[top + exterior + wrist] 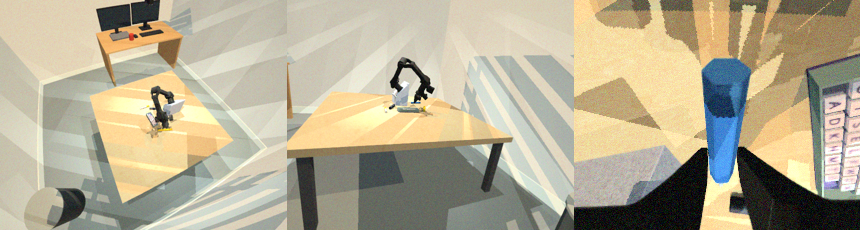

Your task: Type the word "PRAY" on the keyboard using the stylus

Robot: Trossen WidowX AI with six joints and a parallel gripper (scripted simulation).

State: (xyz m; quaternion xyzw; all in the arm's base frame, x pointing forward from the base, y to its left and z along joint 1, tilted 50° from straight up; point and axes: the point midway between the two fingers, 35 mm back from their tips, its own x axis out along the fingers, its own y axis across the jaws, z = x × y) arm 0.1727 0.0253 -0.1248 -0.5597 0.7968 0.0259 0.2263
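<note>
Wrist view: we see the tool (723, 172) clamped on the blue stylus (723, 115), which juts toward 12 o'clock, lifted off the tabletop (634, 75). The keyboard (836, 132) lies at 3 o'clock, its near edge apart from the stylus. Exterior view: a white box (401, 93) stands just beside the arm, at 9 o'clock of the tool. We note broad bare tabletop toward the front edge.

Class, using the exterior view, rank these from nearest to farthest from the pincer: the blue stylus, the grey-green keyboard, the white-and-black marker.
1. Blue stylus, held between the pincer's fingers.
2. Grey-green keyboard, flat on the wooden table just below and left.
3. White-and-black marker, farther left, beyond the keyboard's end.
</note>
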